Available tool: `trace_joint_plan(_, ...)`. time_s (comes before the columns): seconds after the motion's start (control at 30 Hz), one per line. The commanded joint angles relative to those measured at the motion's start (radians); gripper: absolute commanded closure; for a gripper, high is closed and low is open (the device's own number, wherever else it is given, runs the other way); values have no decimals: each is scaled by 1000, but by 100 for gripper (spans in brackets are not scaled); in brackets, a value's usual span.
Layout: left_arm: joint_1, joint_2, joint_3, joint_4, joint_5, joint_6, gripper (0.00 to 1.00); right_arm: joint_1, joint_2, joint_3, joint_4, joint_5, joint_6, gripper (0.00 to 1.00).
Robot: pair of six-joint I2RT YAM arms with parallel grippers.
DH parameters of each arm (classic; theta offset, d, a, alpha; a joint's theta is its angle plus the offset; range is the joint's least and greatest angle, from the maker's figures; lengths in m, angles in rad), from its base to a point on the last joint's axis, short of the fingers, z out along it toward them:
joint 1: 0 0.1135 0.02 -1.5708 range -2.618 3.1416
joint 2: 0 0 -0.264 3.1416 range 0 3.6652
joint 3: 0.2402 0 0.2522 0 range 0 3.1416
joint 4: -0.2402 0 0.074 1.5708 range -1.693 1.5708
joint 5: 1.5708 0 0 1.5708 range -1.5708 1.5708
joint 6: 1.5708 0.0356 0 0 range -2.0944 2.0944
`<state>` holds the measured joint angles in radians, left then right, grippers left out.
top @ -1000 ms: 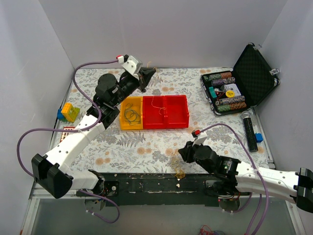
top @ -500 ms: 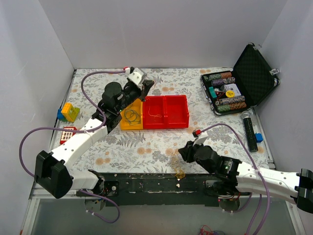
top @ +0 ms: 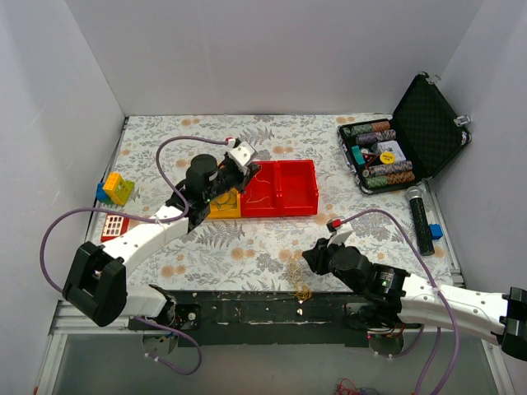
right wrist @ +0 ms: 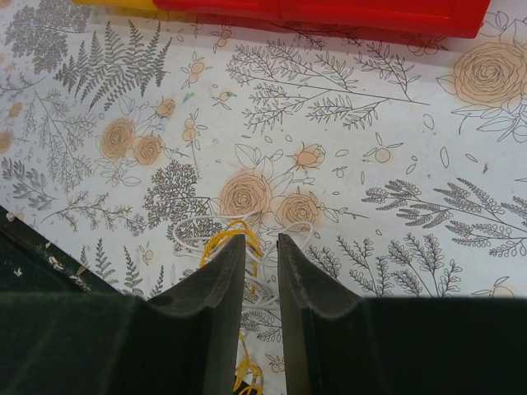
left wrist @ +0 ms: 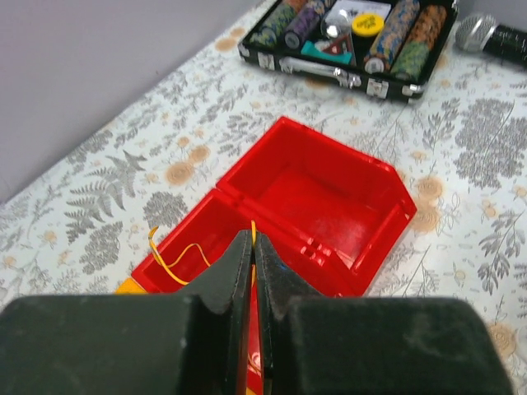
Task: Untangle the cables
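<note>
A small clump of thin yellow and whitish cables (top: pixel 298 280) lies near the table's front edge. My right gripper (top: pixel 308 257) hovers just over it; in the right wrist view the jaws (right wrist: pixel 257 240) stand narrowly open, with the yellow loop (right wrist: pixel 233 234) and white loops (right wrist: pixel 191 235) under and between them. My left gripper (top: pixel 247 169) is over the left compartment of the red tray (top: pixel 296 186), shut on a thin yellow cable (left wrist: pixel 175 252) whose free end curls inside that compartment. The left wrist view shows the shut jaws (left wrist: pixel 253 239) pinching it.
A yellow bin (top: pixel 221 209) adjoins the red tray's left side, partly hidden by the left arm. An open black case of poker chips (top: pixel 387 156) stands at the back right, with a black microphone (top: pixel 422 218) beside it. Toy bricks (top: pixel 115 189) lie at the left.
My left arm has come down over the red tray's left compartment, carrying the yellow cable. The right gripper has barely moved.
</note>
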<state>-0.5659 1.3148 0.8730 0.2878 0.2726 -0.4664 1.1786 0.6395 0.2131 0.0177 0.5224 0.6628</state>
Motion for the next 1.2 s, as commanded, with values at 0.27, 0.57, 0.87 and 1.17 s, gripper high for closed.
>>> trace_joint_plan(0.27,-17,81,-19,-16,48,61,100,4,-9,-9,8,25,27,70)
trace_joint_plan(0.57,-38,219,14,-68,30,156,100,6,-37,5,-16,19,35,70)
trace_joint_plan(0.87,-43,337,87,-85,-56,192,100,6,-86,6,-35,7,29,70)
trace_joint_plan(1.17,-88,483,233,-189,-195,262,79,4,-20,5,25,-18,29,70)
